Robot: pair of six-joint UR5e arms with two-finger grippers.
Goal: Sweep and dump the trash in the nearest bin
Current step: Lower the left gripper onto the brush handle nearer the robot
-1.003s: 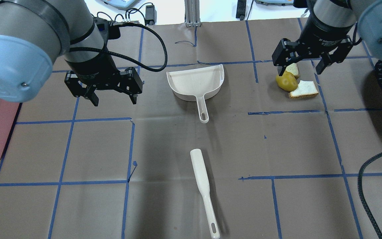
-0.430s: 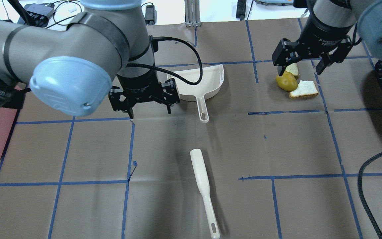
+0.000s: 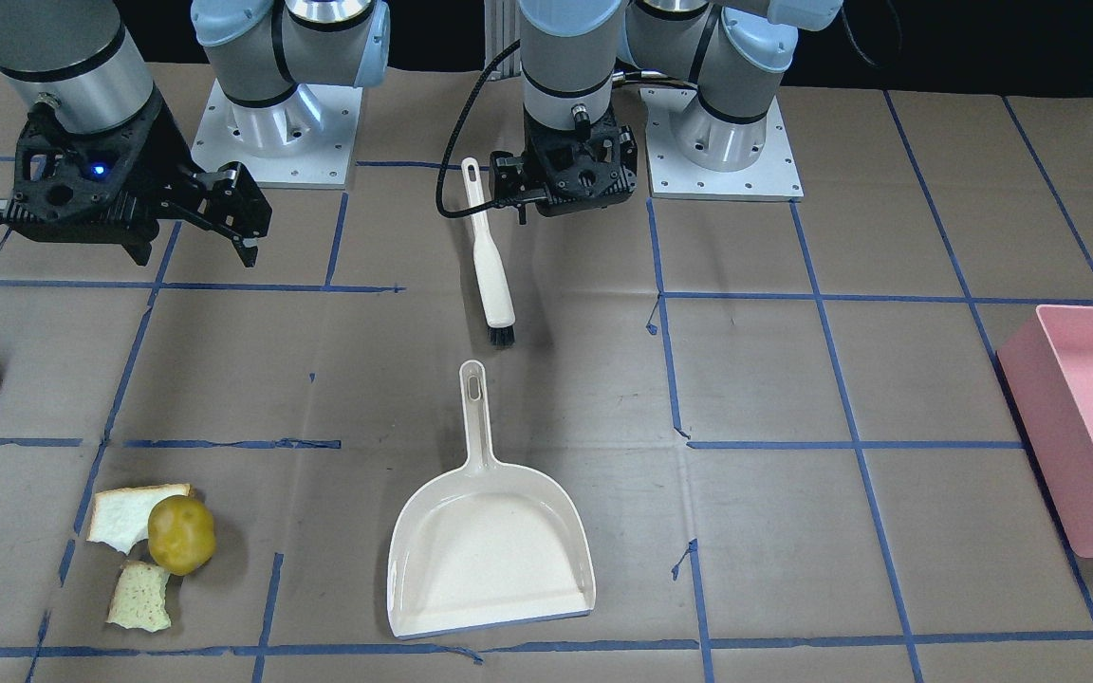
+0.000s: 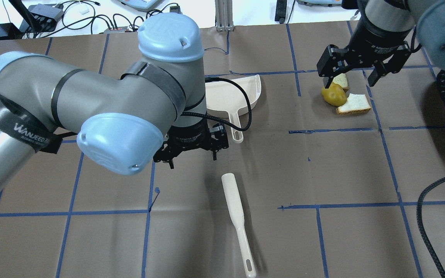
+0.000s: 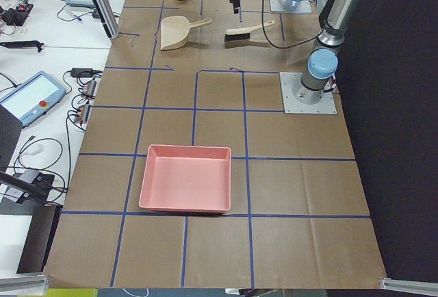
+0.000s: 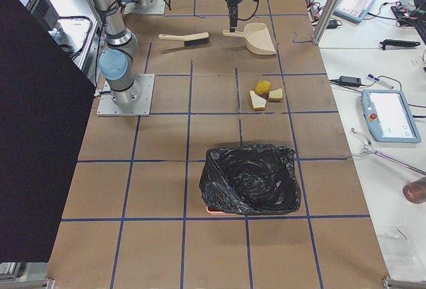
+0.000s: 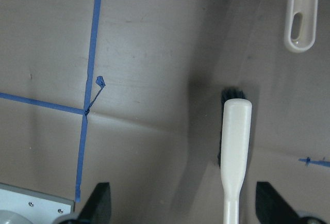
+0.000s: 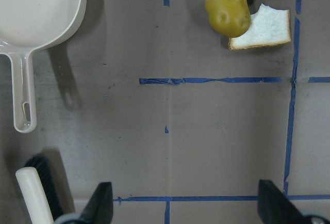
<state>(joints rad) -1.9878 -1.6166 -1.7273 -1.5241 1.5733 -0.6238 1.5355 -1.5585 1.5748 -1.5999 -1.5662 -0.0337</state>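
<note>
I work in a robotics lab. My worktop (image 4: 323, 239) is papered brown and marked into squares with blue tape (image 4: 72, 212), and my two bases (image 3: 262, 104) are bolted to it on plates. Teach pendants (image 6: 391, 116), cables (image 4: 79, 17) and aluminium posts (image 5: 97, 3) line the white bench (image 5: 41, 57) beside it.

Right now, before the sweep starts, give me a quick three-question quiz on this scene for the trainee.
1. True or false: the left gripper is shut on the brush.
2. Which bin lies at the same end of the table as the fruit? A) the pink bin with no bag B) the black-bagged bin C) neither is in view
3. Fill in: beside the fruit lie ___ bread pieces.
Key: 1 false: it hangs open, clear of the brush, which lies on the table. 2 B. 3 two.
</note>
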